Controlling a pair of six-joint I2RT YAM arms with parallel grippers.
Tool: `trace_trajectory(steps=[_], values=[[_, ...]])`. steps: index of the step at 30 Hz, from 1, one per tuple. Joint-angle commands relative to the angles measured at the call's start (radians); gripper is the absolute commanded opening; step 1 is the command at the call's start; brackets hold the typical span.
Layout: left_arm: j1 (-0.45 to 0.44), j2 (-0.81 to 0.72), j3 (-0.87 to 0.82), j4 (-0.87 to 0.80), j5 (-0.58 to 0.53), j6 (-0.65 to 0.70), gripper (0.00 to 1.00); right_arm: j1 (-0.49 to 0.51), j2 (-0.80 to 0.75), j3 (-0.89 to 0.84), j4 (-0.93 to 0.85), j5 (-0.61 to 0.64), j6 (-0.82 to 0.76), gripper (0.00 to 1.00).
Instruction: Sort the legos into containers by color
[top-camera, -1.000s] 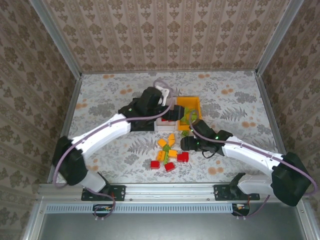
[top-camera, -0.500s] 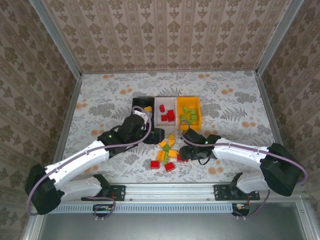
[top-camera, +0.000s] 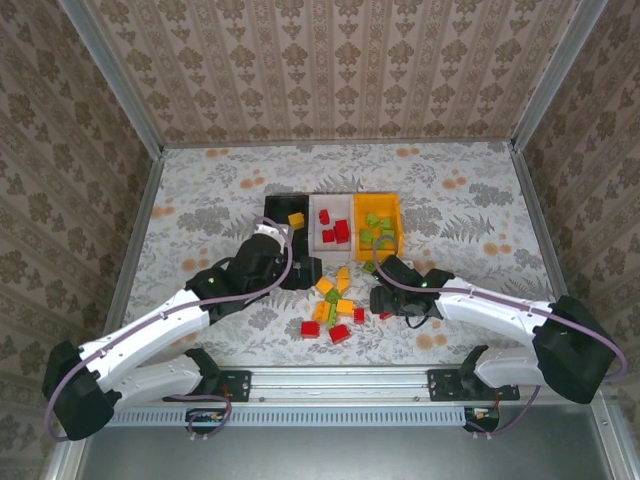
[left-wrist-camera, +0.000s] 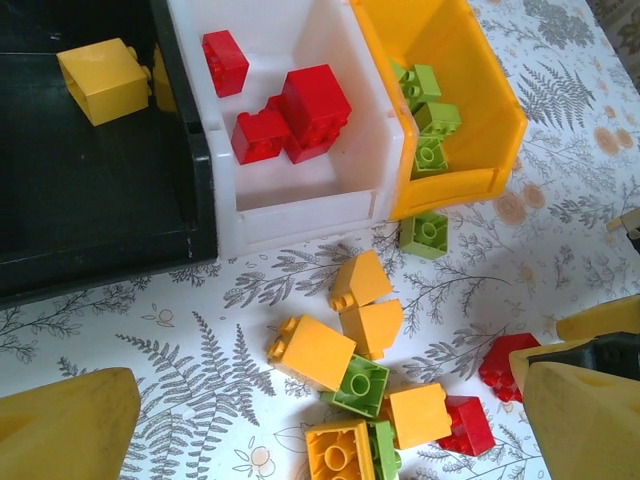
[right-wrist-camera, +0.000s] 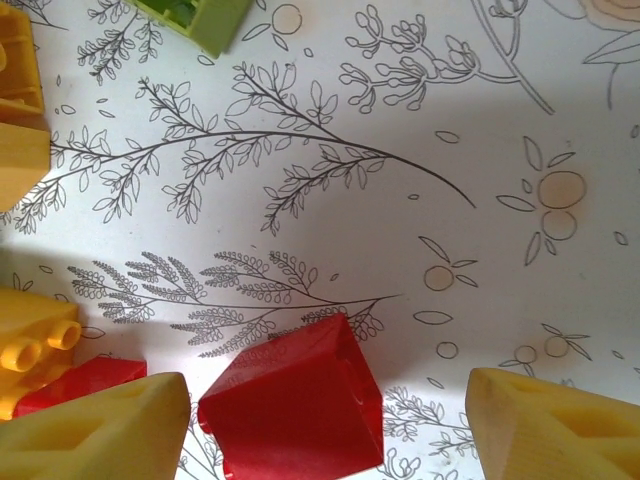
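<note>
While my left claw (left-wrist-camera: 330, 378) hangs over the loose pile (top-camera: 335, 300) with its jaws wide apart and nothing in them, my right claw (right-wrist-camera: 328, 400) is the one placed for the next pick. It sits low over the table (right-wrist-camera: 400, 200) at the right, near corner of the pile, fingers spread. A red brick (right-wrist-camera: 290, 405) lies on the table between them. By my wrist camera the brick is not centred. It crowds one fingertip (right-wrist-camera: 100, 430), perhaps touching it, and leaves a clear gap to the other (right-wrist-camera: 550, 420). It also sits skewed, its edges at a slant to the line between my fingers, so I judge that closing would turn it before it seats.

Reds belong in the white bin (left-wrist-camera: 300, 215), which already holds several. It stands far and to the left of my right claw, between the black bin (left-wrist-camera: 100, 240) and the orange-yellow bin (left-wrist-camera: 450, 190). My left arm is closer to that bin, but my right is plainly closer to this brick, so the grasp is its job. Once the brick is held, the carry runs away from me and leftward past the orange-yellow bin.
</note>
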Motion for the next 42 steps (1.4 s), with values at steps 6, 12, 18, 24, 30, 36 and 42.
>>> trace_trajectory(steps=[6, 12, 18, 24, 30, 36, 42], values=[[0.006, -0.022, -0.035, -0.036, -0.02, -0.024, 1.0, 0.006, 0.13, 0.005, 0.027, -0.02, 0.012, 0.73], [0.014, -0.036, -0.052, -0.042, -0.03, -0.026, 1.0, 0.005, 0.123, 0.011, 0.045, -0.023, -0.013, 0.57], [0.032, -0.066, -0.08, -0.055, -0.032, -0.05, 1.0, 0.004, 0.052, 0.1, 0.019, -0.036, -0.08, 0.37], [0.04, -0.126, -0.12, -0.098, -0.028, -0.055, 1.0, 0.005, 0.153, 0.361, 0.017, -0.056, -0.167, 0.35], [0.044, -0.189, -0.162, -0.133, -0.016, -0.068, 1.0, -0.015, 0.427, 0.675, 0.023, -0.044, -0.207, 0.35], [0.041, -0.183, -0.186, -0.151, 0.014, -0.059, 1.0, -0.059, 0.661, 0.913, -0.013, -0.017, -0.201, 0.38], [0.03, -0.151, -0.196, -0.144, 0.055, -0.038, 1.0, -0.101, 0.761, 0.994, -0.048, -0.026, -0.165, 0.53]])
